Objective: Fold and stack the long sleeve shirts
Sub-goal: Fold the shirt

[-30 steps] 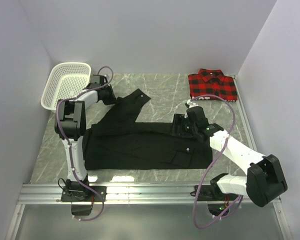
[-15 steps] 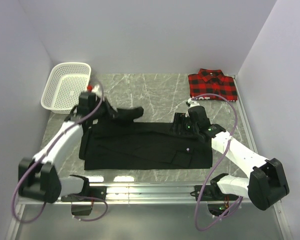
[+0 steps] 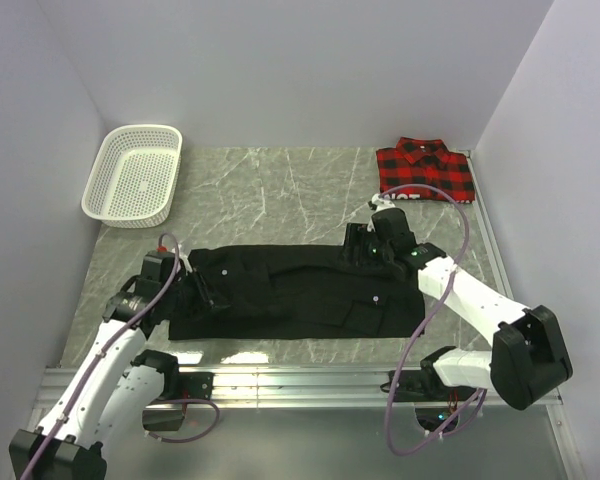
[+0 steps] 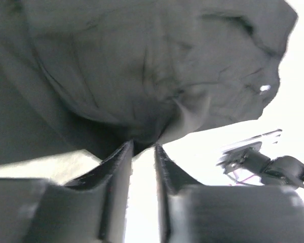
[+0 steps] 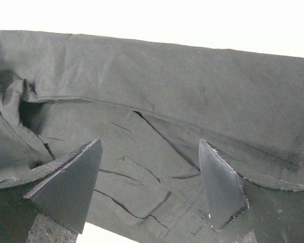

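Note:
The black shirt [image 3: 310, 290] lies as a long flat band across the middle of the table, with its sleeve folded in over the body. My left gripper [image 3: 208, 292] is at the shirt's left end, slightly open and opening, with black fabric [image 4: 142, 66] at its fingertips [image 4: 122, 152]. My right gripper [image 3: 360, 250] is open at the shirt's far edge right of centre, its fingers spread just over the black cloth [image 5: 167, 76]. The red-and-black plaid shirt [image 3: 425, 170] lies folded at the back right corner.
A white mesh basket [image 3: 135, 185] stands at the back left. Bare marble table [image 3: 280, 190] shows between the basket and the plaid shirt. Walls close in the left, back and right sides.
My left arm swung from beside the basket toward the near left, pulling the black sleeve down and over the shirt body. The right gripper stayed in place.

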